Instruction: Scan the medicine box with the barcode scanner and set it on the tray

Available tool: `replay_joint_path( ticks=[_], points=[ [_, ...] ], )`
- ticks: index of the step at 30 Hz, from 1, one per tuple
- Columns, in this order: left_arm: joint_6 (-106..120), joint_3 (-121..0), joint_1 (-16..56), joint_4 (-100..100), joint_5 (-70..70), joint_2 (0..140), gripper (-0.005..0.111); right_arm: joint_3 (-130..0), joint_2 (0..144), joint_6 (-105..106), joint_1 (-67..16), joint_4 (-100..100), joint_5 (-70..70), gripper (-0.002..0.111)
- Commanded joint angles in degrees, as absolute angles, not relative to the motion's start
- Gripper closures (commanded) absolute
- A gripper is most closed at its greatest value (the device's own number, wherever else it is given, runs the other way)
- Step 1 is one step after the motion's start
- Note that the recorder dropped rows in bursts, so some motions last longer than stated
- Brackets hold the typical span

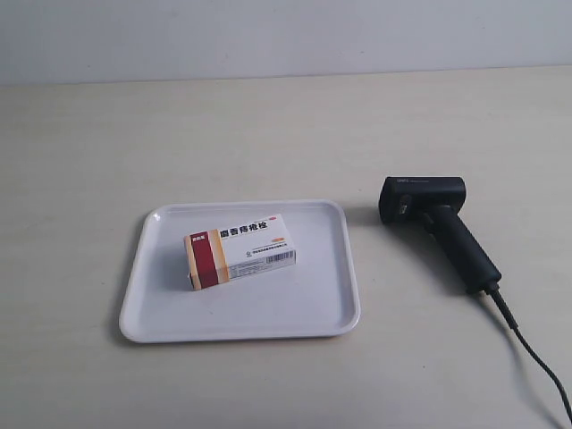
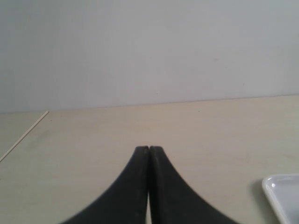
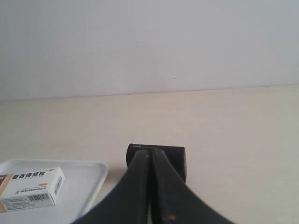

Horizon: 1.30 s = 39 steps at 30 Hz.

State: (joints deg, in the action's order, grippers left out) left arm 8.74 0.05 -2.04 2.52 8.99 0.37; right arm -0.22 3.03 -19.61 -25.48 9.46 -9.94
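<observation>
The medicine box (image 1: 239,251), white with a dark red and orange end band, lies flat inside the white tray (image 1: 331,304), barcode side toward the front. The right wrist view shows that box (image 3: 32,189) on the tray (image 3: 88,175) too. The black barcode scanner (image 1: 438,228) lies on the table to the right of the tray, its cable trailing toward the lower right. My right gripper (image 3: 150,150) is shut with nothing in it, fingertips in line with the scanner's head (image 3: 175,158). My left gripper (image 2: 149,148) is shut and empty over bare table, with a tray corner (image 2: 280,191) nearby.
The scanner's black cable (image 1: 527,353) runs off the lower right corner of the exterior view. A pale wall (image 1: 286,36) stands behind the beige table. Neither arm shows in the exterior view.
</observation>
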Motion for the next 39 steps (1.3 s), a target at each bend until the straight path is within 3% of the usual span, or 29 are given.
replay_joint_path(
  ticks=[1,9,17,27,33,39],
  points=[
    [8.73,0.00,-2.15,2.49,8.70,0.00,0.104,0.00,2.66,-22.91,-25.35,12.47,-9.15,0.108],
    [8.73,0.00,-2.15,2.49,8.70,0.00,0.104,0.00,1.26,-22.12,-23.72,12.84,-9.27,0.108],
    [8.73,0.00,-2.15,2.49,8.70,0.00,0.104,0.00,0.00,-22.46,-5.66,12.73,-9.72,0.108],
    [8.73,0.00,-2.15,2.49,8.70,0.00,0.104,0.00,0.00,-21.34,-5.30,13.06,-9.82,0.108],
    [8.73,0.00,-2.15,2.49,8.70,0.00,0.104,0.00,0.00,3.36,-5.30,-7.12,-9.41,0.108],
    [8.73,0.00,-2.15,2.49,8.70,0.00,0.104,0.00,0.00,1.85,-5.30,-6.87,-9.32,0.108]
  ],
)
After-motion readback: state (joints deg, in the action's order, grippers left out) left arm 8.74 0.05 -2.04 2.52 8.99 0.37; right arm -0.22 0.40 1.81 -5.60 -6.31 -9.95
